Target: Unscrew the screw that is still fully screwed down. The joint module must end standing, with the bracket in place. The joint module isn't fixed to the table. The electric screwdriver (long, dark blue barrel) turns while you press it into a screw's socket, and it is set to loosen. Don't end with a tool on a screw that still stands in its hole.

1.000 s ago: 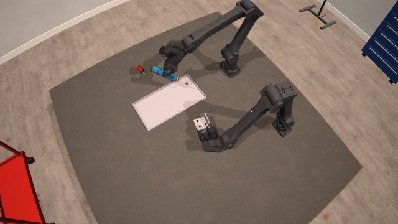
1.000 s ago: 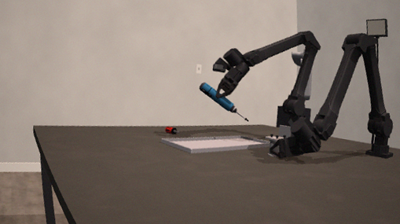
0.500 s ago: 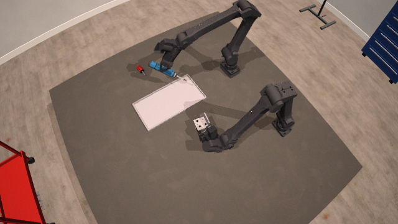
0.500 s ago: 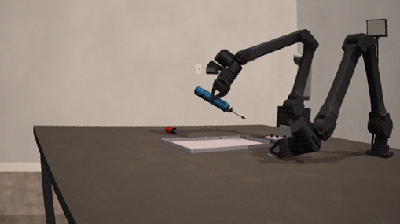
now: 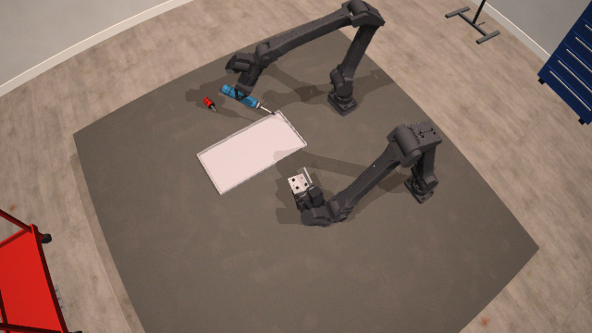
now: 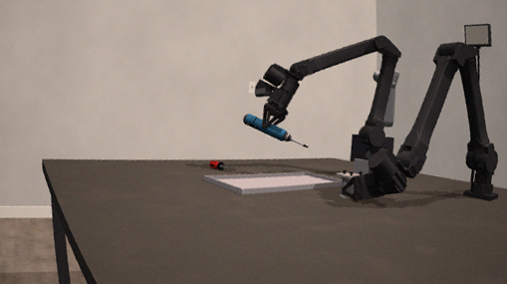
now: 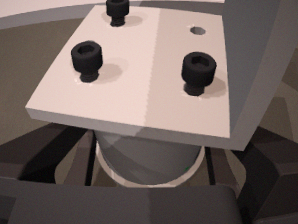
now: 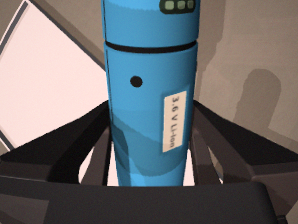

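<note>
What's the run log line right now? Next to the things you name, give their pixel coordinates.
left pincer [image 5: 299, 196] [image 6: 348, 190] [image 7: 150, 145] around joint module [image 7: 149, 159] | right pincer [image 5: 239, 95] [image 6: 268, 126] [image 8: 151, 107] holding electric screwdriver [image 5: 250, 100] [image 6: 279, 133] [image 8: 150, 65], clear of screws [image 5: 305, 184] [image 7: 198, 71] | three screws standing proud | one bracket hole [image 7: 198, 30] vacant

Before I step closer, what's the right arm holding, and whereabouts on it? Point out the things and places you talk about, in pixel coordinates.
The blue electric screwdriver [image 5: 248, 100] [image 6: 269, 129] [image 8: 145, 110], gripped around its barrel by the right pincer [image 5: 239, 96] [image 6: 267, 125] [image 8: 150, 110].

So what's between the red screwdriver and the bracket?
The white tray lies between red screwdriver and bracket; top view shows it.

A blue screwdriver [image 6: 266, 128] hangs tilted above the table [image 6: 298, 249].
</note>
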Tool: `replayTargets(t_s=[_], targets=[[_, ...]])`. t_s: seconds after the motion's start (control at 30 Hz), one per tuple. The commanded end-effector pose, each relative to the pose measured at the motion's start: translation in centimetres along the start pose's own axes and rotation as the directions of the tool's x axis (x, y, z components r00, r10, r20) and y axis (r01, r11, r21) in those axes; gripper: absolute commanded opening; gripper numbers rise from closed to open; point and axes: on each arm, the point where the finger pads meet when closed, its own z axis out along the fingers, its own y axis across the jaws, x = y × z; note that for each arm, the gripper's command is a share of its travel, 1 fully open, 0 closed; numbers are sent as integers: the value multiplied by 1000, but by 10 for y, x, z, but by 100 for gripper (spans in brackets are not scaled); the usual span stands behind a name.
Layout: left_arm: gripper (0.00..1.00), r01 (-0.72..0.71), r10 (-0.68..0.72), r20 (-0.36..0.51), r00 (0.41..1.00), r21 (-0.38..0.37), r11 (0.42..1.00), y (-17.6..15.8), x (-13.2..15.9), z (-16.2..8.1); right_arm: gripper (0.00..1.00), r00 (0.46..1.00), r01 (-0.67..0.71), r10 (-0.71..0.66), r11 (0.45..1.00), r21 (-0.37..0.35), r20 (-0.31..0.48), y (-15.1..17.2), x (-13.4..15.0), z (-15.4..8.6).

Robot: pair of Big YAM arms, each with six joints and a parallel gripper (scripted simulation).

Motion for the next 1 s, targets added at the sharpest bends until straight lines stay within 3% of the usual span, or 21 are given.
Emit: replayTargets(t_s=[0.0,0.1,0.13,0.5,0.67,0.7,0.97], targets=[[59,-22,22,7,1000,-7,1000,8,-8,0,42,996,-51,53,998,-31,72,15,-46,-27],[59,-22,22,7,1000,-7,1000,8,-8,0,42,995,-49,52,998,-41,85,17,-48,-35],[59,-22,22,7,1000,-7,1000,8,-8,0,42,997,-64,65,998,-15,52,10,-45,-21],[59,-22,22,7,1000,-7,1000,8,-8,0,42,978,-204,206,975,86,-16,-35,-60,-15],[59,-22,22,7,1000,-7,1000,8,-8,0,42,979,-203,202,977,65,11,-31,-65,-30],[59,-22,22,7,1000,-7,1000,8,-8,0,42,976,-213,216,973,93,-22,-37,-60,-15],[59,-22,22,7,1000,-7,1000,8,-8,0,42,944,-312,325,935,170,-60,-72,-68,-15]])
